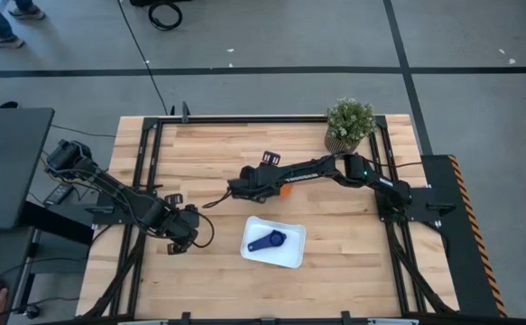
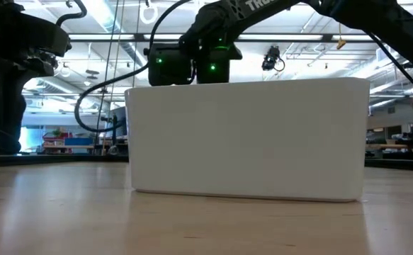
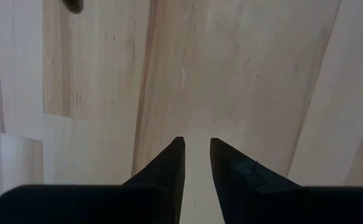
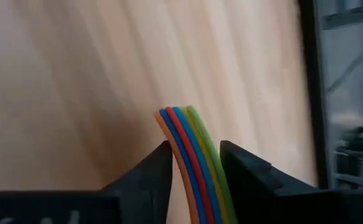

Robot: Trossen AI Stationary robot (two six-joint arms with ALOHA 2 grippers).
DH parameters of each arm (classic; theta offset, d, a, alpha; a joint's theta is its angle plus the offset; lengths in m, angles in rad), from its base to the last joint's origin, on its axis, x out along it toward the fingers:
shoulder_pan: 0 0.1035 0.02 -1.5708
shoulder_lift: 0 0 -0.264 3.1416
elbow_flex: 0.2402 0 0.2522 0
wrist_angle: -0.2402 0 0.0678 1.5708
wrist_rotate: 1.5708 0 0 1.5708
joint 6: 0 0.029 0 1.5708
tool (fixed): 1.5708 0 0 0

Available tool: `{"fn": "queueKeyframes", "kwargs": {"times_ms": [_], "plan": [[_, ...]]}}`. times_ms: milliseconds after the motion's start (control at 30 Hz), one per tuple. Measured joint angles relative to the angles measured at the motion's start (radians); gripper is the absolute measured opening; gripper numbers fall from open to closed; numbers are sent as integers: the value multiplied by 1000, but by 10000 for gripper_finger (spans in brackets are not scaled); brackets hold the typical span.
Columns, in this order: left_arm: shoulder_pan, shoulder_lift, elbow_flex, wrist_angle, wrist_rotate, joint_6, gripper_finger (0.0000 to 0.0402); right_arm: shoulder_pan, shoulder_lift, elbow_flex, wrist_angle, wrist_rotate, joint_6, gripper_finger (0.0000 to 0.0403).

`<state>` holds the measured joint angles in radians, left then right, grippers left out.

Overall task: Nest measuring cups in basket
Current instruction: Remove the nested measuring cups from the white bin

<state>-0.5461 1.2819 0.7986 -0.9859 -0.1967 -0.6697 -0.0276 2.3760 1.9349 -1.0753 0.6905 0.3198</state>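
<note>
With a blue cup (image 1: pixel 270 241) already in the basket (image 1: pixel 290 257), right gripper (image 4: pixel 193 163) fingers straddle stacked cup handles (image 4: pixel 190 155) for pickup, grip unclear; left gripper (image 3: pixel 197 155) idles above tabletop (image 1: pixel 335 271), fingers slightly parted.

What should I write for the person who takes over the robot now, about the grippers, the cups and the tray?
Left gripper: empty, fingers slightly apart, low over bare table.
Right gripper: at the handles of a stack of cups, outside the tray.
Done: one blue cup lies in the tray.
Left: bring the stack into the tray and nest it with the blue cup.
</note>
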Motion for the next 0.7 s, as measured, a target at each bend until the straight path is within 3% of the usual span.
{"fn": "queueKeyframes", "kwargs": {"times_ms": [100, 300, 433, 600, 700], "plan": [[0, 0, 0, 0, 0, 0, 84, -3, 0, 0, 16, -64, -6, 142], [0, 0, 0, 0, 0, 1, 84, -3, 0, 0, 20, -71, -8, 136], [-1, 0, 0, 0, 0, 1, 84, -2, 0, 0, 20, -42, -9, 129], [-1, 0, 0, 0, 0, 2, 84, -2, -4, 2, 23, 4, -12, 76], [-1, 0, 0, 1, 0, 5, 84, -2, -6, 3, 34, 23, -6, 73]]}}
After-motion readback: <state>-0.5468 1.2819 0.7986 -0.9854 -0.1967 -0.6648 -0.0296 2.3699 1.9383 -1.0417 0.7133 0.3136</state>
